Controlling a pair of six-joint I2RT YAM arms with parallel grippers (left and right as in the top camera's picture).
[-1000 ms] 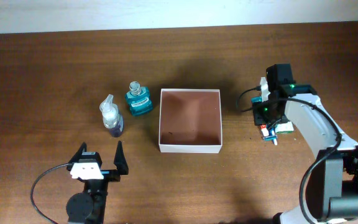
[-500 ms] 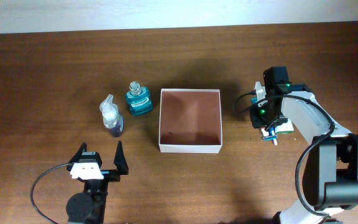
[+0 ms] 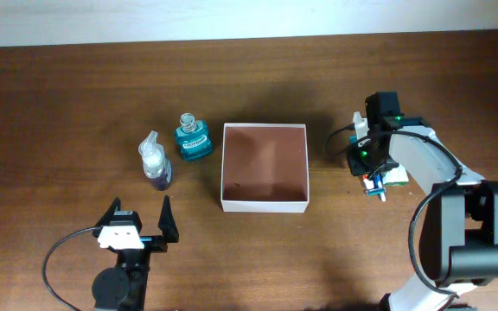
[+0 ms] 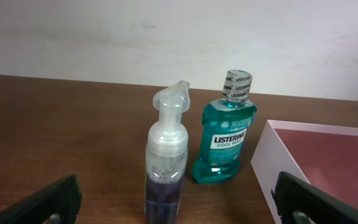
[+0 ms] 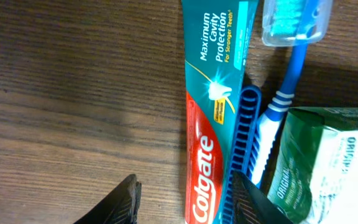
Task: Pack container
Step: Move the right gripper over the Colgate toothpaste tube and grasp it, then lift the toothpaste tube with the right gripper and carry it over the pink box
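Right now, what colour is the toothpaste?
The toothpaste is teal and red with white lettering, clearest in the right wrist view.

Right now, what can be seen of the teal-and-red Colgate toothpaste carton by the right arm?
The teal-and-red Colgate toothpaste carton looks like glossy cardboard, printed "Maximum Cavity Protection", lying flat on the brown wooden table. A blue razor rests along one long edge. The fingers of the right gripper stand either side of its red end, one apart from it.
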